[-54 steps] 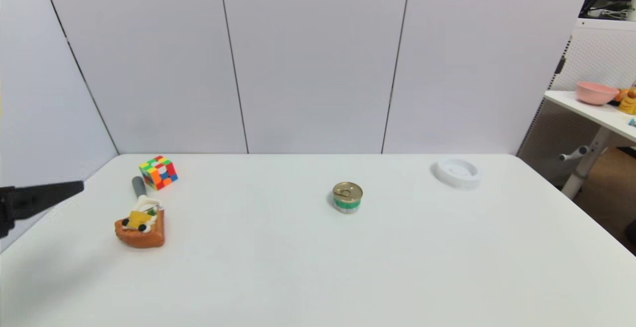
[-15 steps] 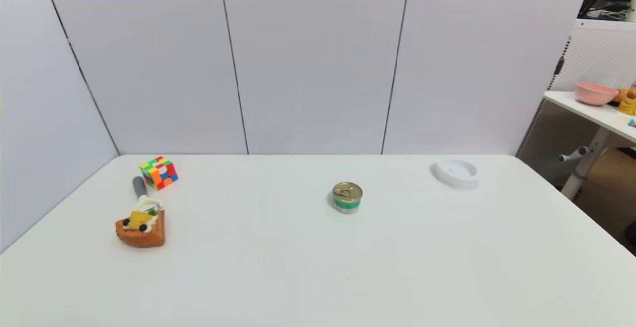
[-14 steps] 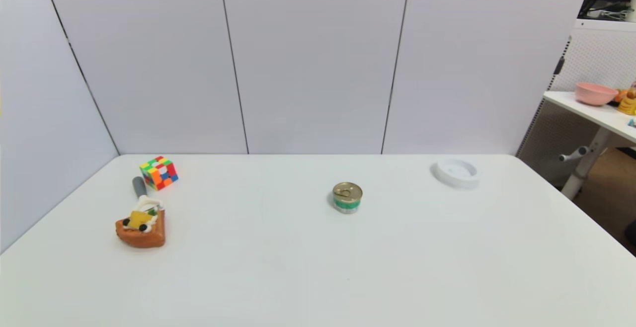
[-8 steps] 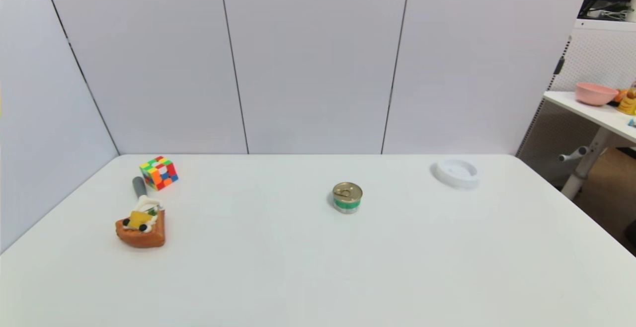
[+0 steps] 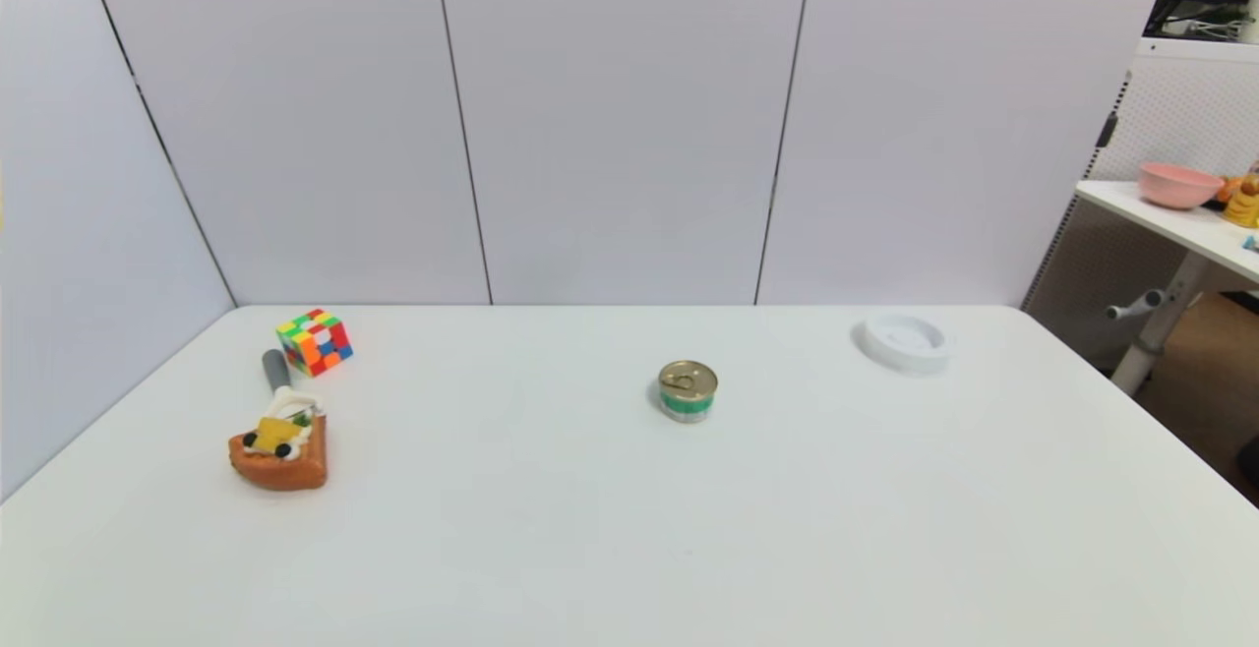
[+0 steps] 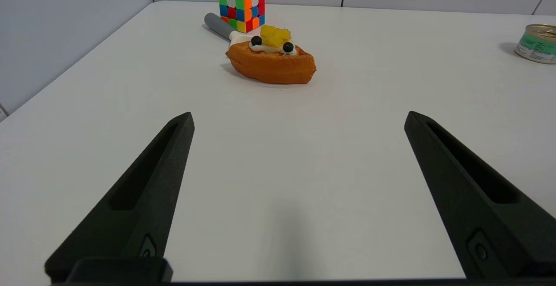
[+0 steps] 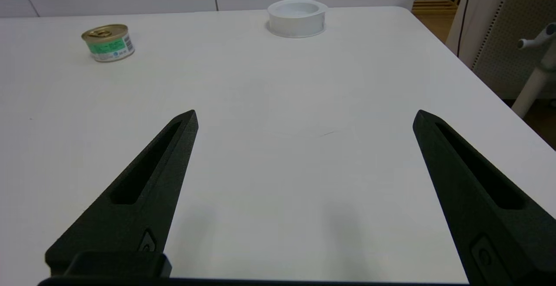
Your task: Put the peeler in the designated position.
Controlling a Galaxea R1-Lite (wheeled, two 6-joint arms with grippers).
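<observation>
My left gripper [image 6: 297, 118] sits low over the near table [image 5: 629, 529] with its fingers spread wide and nothing between them; my right gripper [image 7: 304, 116] is the same, parked near the other side. Neither shows in the head view. The peeler [image 5: 276, 372] lies at the far left, grey handle just beside the cube [image 5: 314, 341], its white head tucked against or under the toy pastry [image 5: 280, 452]; I cannot tell which. That crowding worries me: reaching for the handle could knock the cube, and lifting could drag the pastry along. The can [image 5: 688, 390] and dish [image 5: 904, 341] stand well apart.
</observation>
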